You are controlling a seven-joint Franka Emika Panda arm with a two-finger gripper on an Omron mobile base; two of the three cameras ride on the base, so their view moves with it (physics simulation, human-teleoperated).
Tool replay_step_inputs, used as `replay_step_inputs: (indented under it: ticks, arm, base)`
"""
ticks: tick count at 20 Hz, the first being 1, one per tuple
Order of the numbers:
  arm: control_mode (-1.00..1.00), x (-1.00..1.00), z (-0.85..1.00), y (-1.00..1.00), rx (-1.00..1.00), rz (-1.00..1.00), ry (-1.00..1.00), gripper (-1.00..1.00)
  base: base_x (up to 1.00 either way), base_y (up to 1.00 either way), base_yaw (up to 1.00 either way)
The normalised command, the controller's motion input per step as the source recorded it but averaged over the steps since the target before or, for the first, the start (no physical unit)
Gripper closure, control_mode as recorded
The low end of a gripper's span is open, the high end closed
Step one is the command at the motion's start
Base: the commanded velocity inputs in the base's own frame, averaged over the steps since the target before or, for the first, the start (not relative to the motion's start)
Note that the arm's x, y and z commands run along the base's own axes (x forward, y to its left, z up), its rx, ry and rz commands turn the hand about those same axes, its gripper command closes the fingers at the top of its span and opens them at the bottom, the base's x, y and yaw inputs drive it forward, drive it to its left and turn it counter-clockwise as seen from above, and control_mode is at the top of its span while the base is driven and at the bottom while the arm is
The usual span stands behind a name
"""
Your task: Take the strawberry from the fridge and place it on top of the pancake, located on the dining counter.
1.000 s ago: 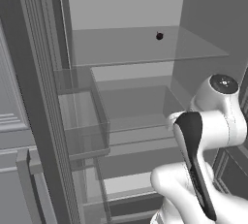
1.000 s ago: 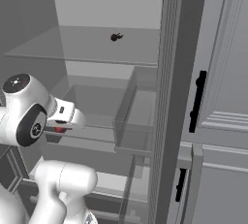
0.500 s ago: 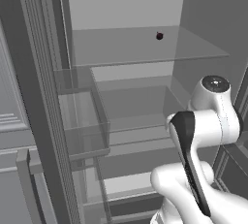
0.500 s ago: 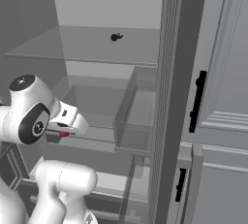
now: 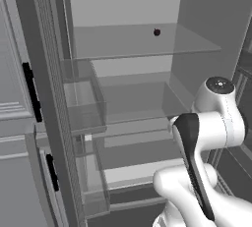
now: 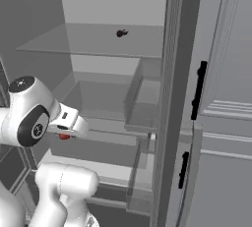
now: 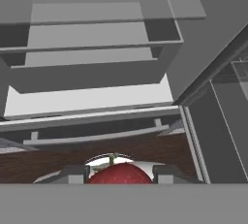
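Observation:
My gripper (image 7: 117, 175) is shut on the strawberry (image 7: 117, 173), a small red fruit whose green stalk points up between the two dark fingertips (image 7: 75, 173). From the right base the strawberry (image 6: 64, 136) is a red spot under my hand, with the gripper (image 6: 65, 133) in front of the fridge's lower shelves. The fridge (image 5: 138, 49) stands open before me, its glass shelves (image 6: 88, 44) and pale interior in sight. The hand looks down past the bottom drawer (image 7: 87, 70) to a wooden floor. The pancake and the dining counter are out of view.
A tiny dark ball (image 5: 157, 32) lies on the upper glass shelf, also seen from the right (image 6: 121, 33). The open fridge door with clear bins (image 5: 83, 113) flanks me on the left, another (image 6: 147, 108) on the right. Light grey cabinets with black handles (image 6: 199, 91) stand beside.
My arm has shifted slightly in front of the fridge, with the strawberry still in the shut gripper. The whole picture has moved only a little.

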Motion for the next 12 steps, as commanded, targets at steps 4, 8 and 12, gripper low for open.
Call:
replay_step_inputs:
  ticks: [4, 8, 12]
  arm:
    - [1.0, 0.0, 0.0, 0.0, 0.0, 0.0, 0.0, 1.0]
    - [1.0, 0.0, 0.0, 0.0, 0.0, 0.0, 0.0, 1.0]
    - [1.0, 0.0, 0.0, 0.0, 0.0, 0.0, 0.0, 1.0]
  base:
    - [-0.96, 0.01, 0.0]
    - [-1.0, 0.03, 0.02]
    - [-1.0, 0.04, 0.11]
